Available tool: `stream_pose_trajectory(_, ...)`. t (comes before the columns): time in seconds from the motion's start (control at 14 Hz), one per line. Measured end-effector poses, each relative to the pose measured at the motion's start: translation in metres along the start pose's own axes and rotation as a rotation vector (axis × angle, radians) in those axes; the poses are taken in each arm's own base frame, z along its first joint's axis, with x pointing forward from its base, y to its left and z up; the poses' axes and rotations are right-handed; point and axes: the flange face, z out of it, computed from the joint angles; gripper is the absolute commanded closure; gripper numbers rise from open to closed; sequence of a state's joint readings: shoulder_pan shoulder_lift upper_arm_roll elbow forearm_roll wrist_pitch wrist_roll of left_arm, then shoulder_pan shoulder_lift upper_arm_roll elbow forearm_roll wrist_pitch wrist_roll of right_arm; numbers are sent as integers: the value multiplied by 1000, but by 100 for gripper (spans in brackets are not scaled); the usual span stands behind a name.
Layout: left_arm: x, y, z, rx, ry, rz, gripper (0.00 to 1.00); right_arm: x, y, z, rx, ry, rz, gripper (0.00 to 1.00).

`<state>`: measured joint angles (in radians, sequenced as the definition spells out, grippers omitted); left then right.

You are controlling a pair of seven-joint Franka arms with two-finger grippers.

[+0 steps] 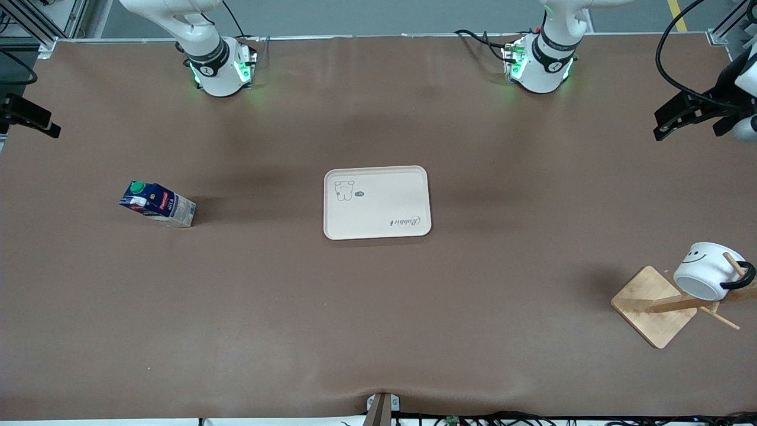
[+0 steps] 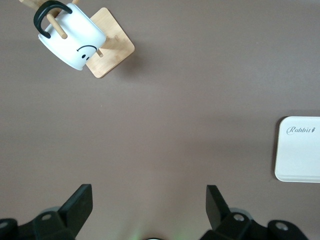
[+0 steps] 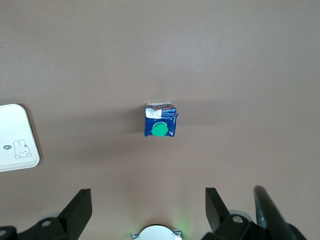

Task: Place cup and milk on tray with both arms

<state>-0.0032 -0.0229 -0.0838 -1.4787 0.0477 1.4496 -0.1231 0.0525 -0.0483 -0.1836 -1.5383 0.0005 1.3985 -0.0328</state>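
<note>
The cream tray (image 1: 384, 210) lies in the middle of the table. It also shows in the left wrist view (image 2: 300, 150) and the right wrist view (image 3: 15, 137). The milk (image 1: 157, 204) stands on the table toward the right arm's end and is seen from above in the right wrist view (image 3: 160, 122). The cup (image 1: 707, 269) hangs by its handle on a wooden rack peg toward the left arm's end and shows in the left wrist view (image 2: 72, 40). My left gripper (image 2: 148, 192) and right gripper (image 3: 146, 192) are open and empty, high over bare table near their bases.
The wooden rack's square base (image 1: 653, 305) sits near the table's corner at the left arm's end. The arm bases (image 1: 222, 68) (image 1: 541, 65) stand along the table's back edge. My black grippers reach in at both table ends.
</note>
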Motion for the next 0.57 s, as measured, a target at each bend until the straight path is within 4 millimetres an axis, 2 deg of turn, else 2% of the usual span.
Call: stream_pose_trajectory(0.57,8,-8,11,0,-18,-15,0,0,1,1,0,-1,1,0)
